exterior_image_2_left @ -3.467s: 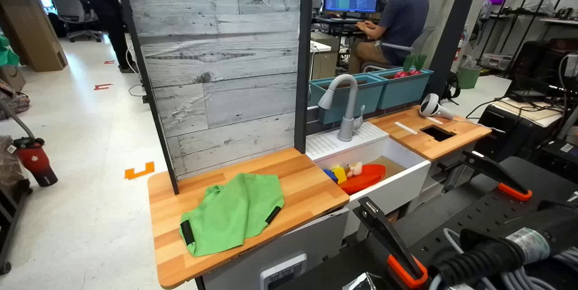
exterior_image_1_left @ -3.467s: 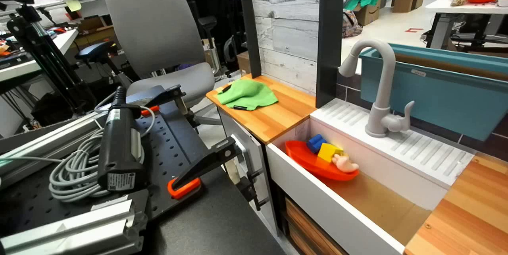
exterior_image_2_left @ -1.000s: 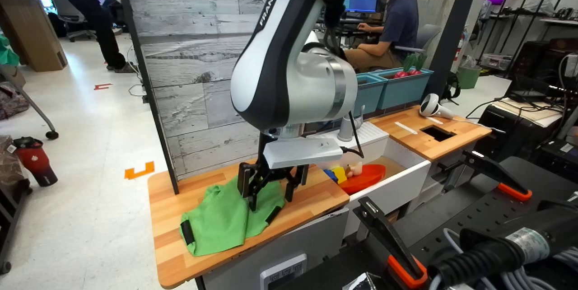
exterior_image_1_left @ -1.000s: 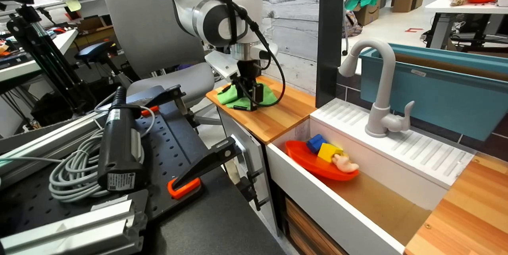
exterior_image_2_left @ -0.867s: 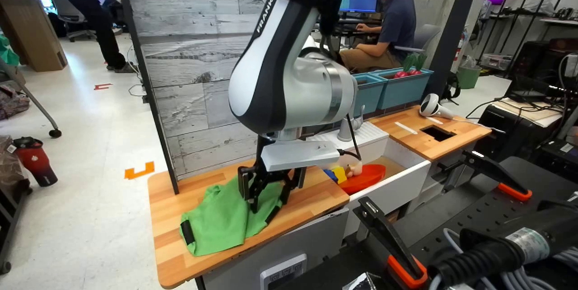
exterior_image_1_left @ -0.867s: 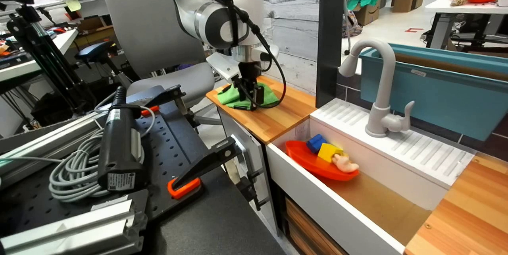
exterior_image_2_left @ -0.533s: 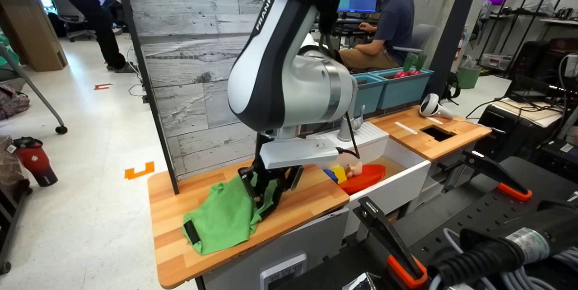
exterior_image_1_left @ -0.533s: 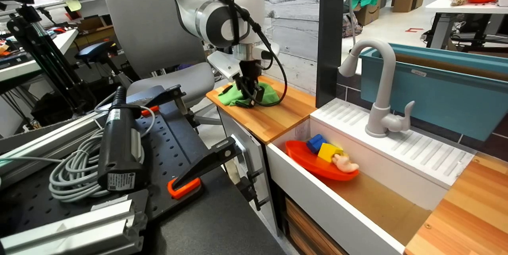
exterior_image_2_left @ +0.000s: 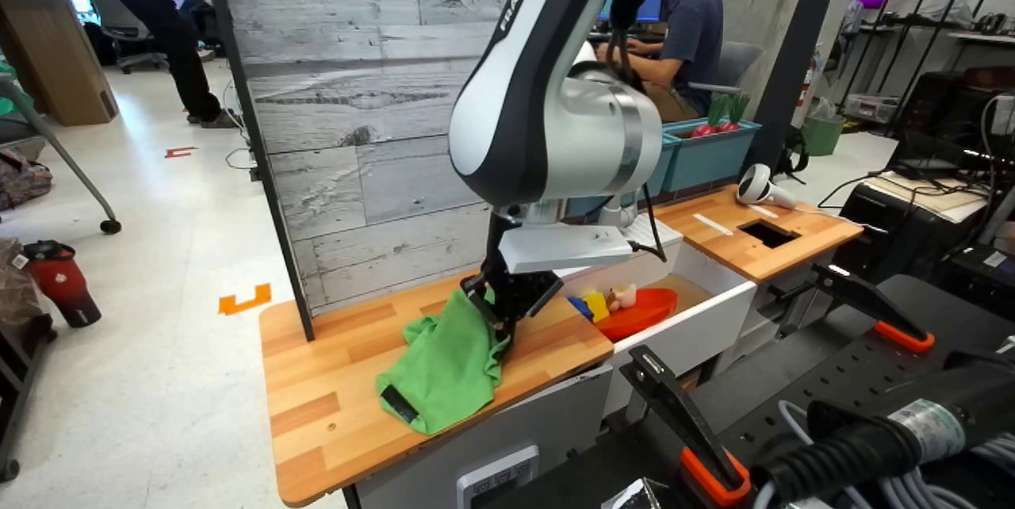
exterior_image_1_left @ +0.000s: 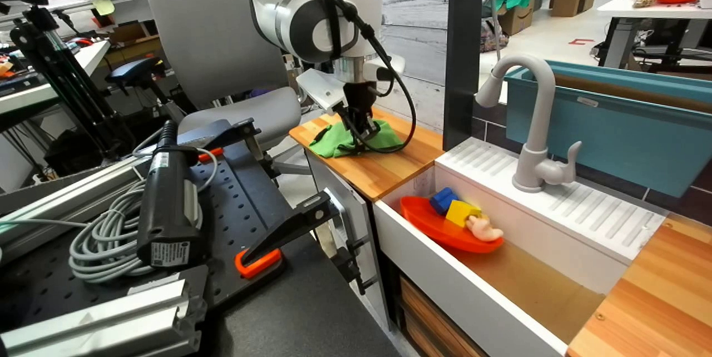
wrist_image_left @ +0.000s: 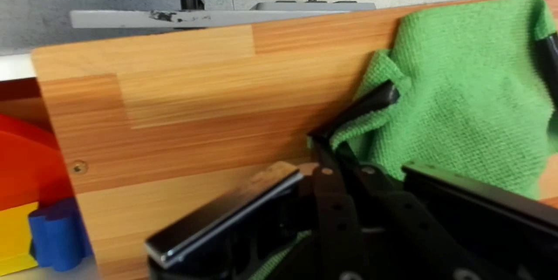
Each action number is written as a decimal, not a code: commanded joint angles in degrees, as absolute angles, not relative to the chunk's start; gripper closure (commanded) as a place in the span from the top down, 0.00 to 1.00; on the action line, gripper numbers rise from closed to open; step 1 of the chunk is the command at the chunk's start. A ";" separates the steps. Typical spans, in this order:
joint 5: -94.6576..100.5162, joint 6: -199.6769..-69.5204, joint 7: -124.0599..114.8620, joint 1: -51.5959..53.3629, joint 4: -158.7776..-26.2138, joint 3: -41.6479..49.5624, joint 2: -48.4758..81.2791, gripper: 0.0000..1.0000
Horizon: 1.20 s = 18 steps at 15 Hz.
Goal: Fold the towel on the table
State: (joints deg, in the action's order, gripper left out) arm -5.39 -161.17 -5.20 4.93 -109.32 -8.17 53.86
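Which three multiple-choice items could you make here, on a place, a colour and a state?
1. Where is the long red plastic dish? A: on a chair; B: in the white sink; C: on the floor.
2. What colour is the lobed block beside the yellow boxy block? A: blue; B: white; C: green.
3. How is the black two-fingered gripper? A: wide open; B: shut, empty; C: shut on the green cloth towel.

1B: both exterior views show it there; 2A: the wrist view shows blue; 3C: the wrist view shows a pinched fold.

towel [exterior_image_2_left: 444,374]: green, rumpled, on the surface [exterior_image_2_left: 317,382], near the surface's long edge
black strips [wrist_image_left: 370,101]: on two edges
pinched edge [wrist_image_left: 362,125]: in the end effector [wrist_image_left: 333,148]
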 commanded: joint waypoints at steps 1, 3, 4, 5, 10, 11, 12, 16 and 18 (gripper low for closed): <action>-6.28 -163.63 -2.47 1.03 -117.05 -8.76 46.73 0.01; -6.36 -164.47 -1.79 -0.56 -120.09 -8.82 43.19 0.01; -6.36 -164.34 -1.39 -1.25 -121.30 -8.94 41.51 0.01; -6.33 -164.28 -0.99 -1.73 -122.61 -9.09 39.68 0.01; -5.68 -162.88 -0.35 -0.51 -126.68 -9.03 32.71 0.01; -5.16 -162.38 -0.86 0.73 -126.75 -8.62 32.18 0.01; -4.72 -162.00 -1.21 1.68 -126.73 -8.27 31.88 0.01; -1.77 -159.24 -2.36 6.82 -124.97 -6.53 33.19 0.01; -0.56 -158.31 -2.88 9.04 -123.66 -5.88 34.24 0.01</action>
